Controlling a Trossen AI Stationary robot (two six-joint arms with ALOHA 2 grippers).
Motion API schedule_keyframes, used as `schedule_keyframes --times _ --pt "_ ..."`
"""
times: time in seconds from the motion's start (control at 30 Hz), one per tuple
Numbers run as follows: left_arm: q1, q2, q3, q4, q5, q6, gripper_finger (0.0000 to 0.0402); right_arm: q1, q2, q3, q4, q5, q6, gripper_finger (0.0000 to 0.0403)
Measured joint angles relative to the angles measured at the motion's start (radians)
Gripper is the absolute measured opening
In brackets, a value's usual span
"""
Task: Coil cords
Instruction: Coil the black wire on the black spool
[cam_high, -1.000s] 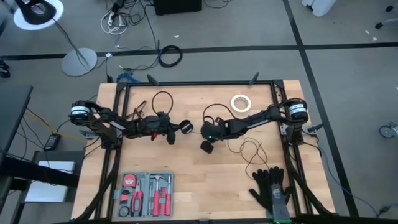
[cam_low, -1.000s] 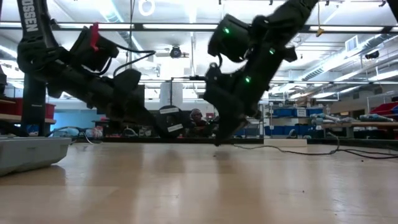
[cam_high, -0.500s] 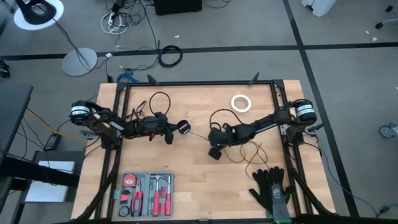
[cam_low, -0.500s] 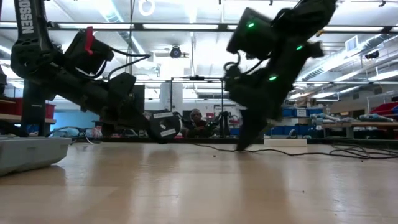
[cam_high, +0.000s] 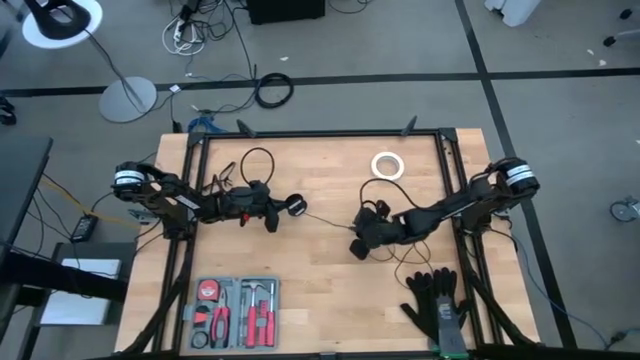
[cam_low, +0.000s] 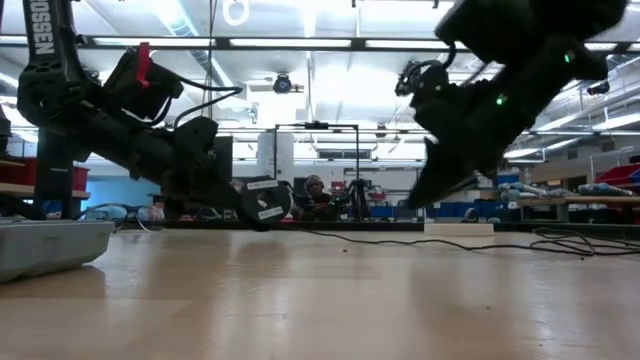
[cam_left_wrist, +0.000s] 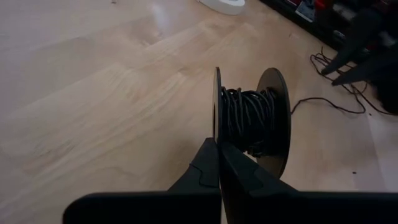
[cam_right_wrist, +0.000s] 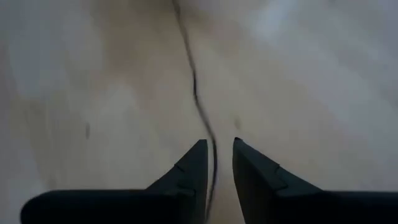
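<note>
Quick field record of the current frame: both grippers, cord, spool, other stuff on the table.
left gripper: shut on the spool's flange, left of table centre
spool: black, cord wound on it, held on edge
right gripper: fingers slightly apart, cord between them, right of centre
cord: thin, black, runs across the table from the spool
other: white tape ring, black gloves, tool tray

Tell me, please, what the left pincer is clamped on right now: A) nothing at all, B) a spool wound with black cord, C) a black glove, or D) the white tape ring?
B: in the left wrist view the left pincer is shut on one flange of the spool, whose core is wound with black cord.
</note>
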Motion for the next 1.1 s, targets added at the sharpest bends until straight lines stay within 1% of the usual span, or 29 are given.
schedule_keyframes --times 0.07,0.1,0.23,0.3,0.47,0.53,0.6,0.7,0.8,0.87,0.93,1.0,1.1 --pt "0.000 0.000 0.000 0.001 0.000 0.000 0.0000 -0.012 0.019 -0.038 0.127 0.015 -0.006 0.0072" --pt "0.000 0.000 0.000 0.001 0.000 0.000 0.0000 -0.025 0.029 -0.041 0.155 -0.012 -0.017 0.0072" --pt "0.000 0.000 0.001 -0.001 0.000 0.000 0.0000 -0.083 0.051 -0.024 0.171 -0.146 -0.026 0.0073" --pt "0.000 0.000 0.001 0.000 0.000 0.001 0.0000 -0.102 0.074 -0.024 0.165 -0.184 -0.033 0.0073" --pt "0.000 0.000 0.002 0.001 0.000 0.002 0.0000 -0.148 0.120 -0.016 0.167 -0.324 -0.037 0.0070" --pt "0.000 0.000 0.002 0.002 0.000 0.003 0.0000 -0.159 0.128 -0.009 0.168 -0.349 -0.045 0.0066" --pt "0.000 0.000 0.002 0.002 0.000 0.003 0.0000 -0.161 0.128 -0.008 0.153 -0.348 -0.054 0.0050" --pt "-0.001 0.000 0.002 0.009 0.002 0.002 0.0000 -0.160 0.121 -0.006 0.121 -0.322 -0.065 0.0010" --pt "-0.001 0.000 0.002 0.013 0.011 0.002 0.0000 -0.157 0.122 0.014 0.084 -0.282 -0.071 0.0005" --pt "-0.001 0.000 0.002 0.020 0.038 0.006 0.0000 -0.159 0.124 0.046 0.032 -0.262 -0.090 0.0002" --pt "-0.001 0.000 0.002 0.015 0.060 0.007 0.0000 -0.169 0.127 0.091 -0.040 -0.223 -0.116 0.0002" --pt "-0.001 0.000 0.003 -0.004 0.060 0.008 0.0000 -0.182 0.123 0.152 -0.112 -0.200 -0.143 0.0001" --pt "-0.001 0.000 0.003 -0.044 0.060 0.008 0.0000 -0.203 0.121 0.230 -0.164 -0.198 -0.185 0.0001"
